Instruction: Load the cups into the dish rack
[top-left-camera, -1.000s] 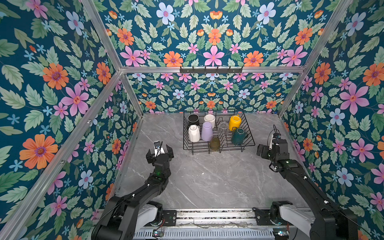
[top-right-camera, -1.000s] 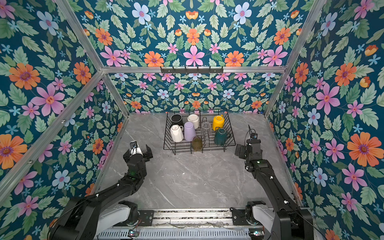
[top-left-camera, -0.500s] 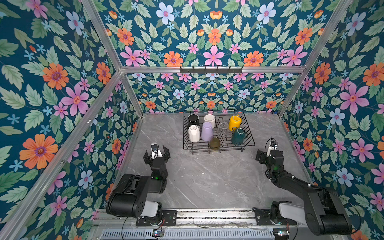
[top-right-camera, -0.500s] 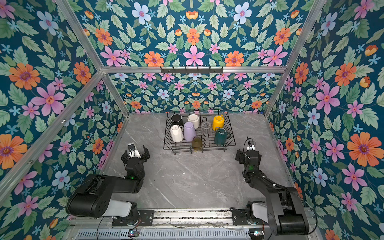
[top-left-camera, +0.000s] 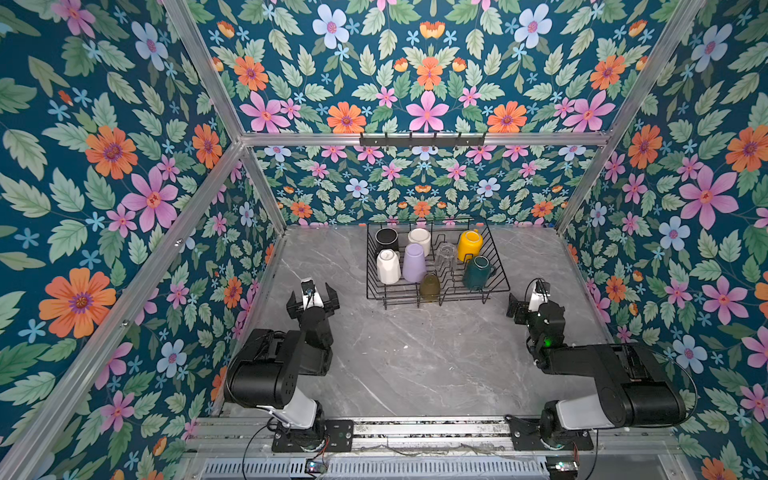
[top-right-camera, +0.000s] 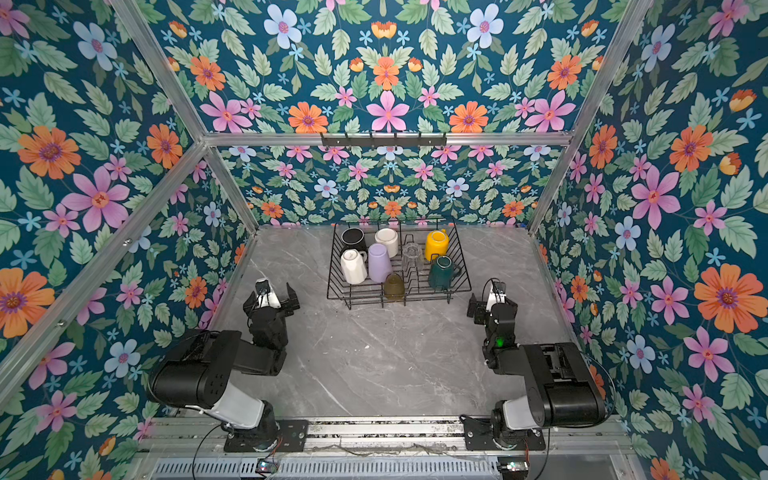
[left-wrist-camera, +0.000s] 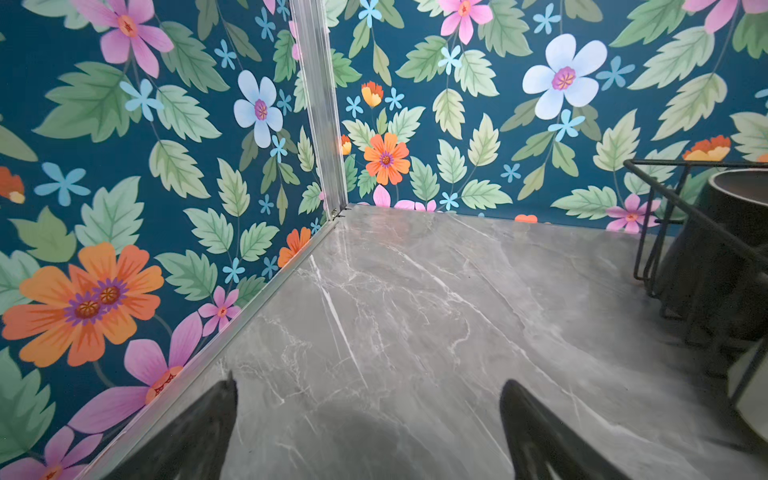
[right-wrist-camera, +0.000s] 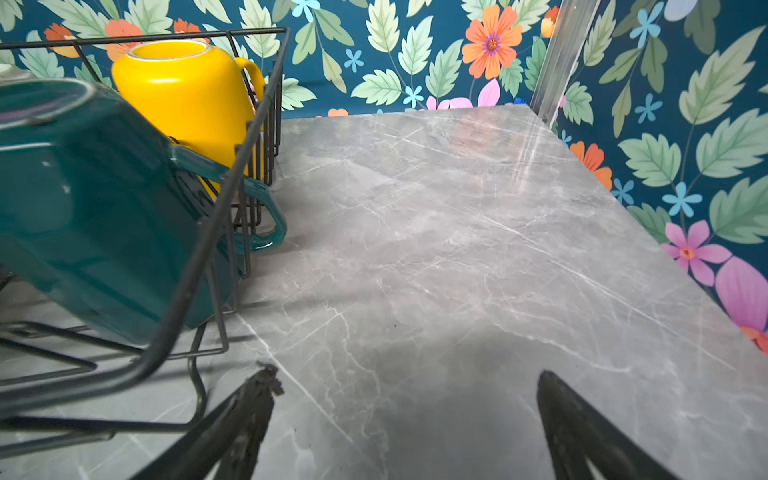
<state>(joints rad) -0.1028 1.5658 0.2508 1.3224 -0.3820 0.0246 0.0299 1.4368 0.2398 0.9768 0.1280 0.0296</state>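
Now left hand (top-left-camera: 312, 300) and right hand (right-wrist-camera: 406, 375) wide open, empty; eight cups (top-left-camera: 413, 257) inside the dish rack (top-left-camera: 451, 283).

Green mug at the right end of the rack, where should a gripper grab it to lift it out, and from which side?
Probably its body just below the upturned base, coming down from above with the open right gripper. The green mug leans base-up against the dish rack's side wires and its handle pokes out between them, so a sideways pull would likely snag.
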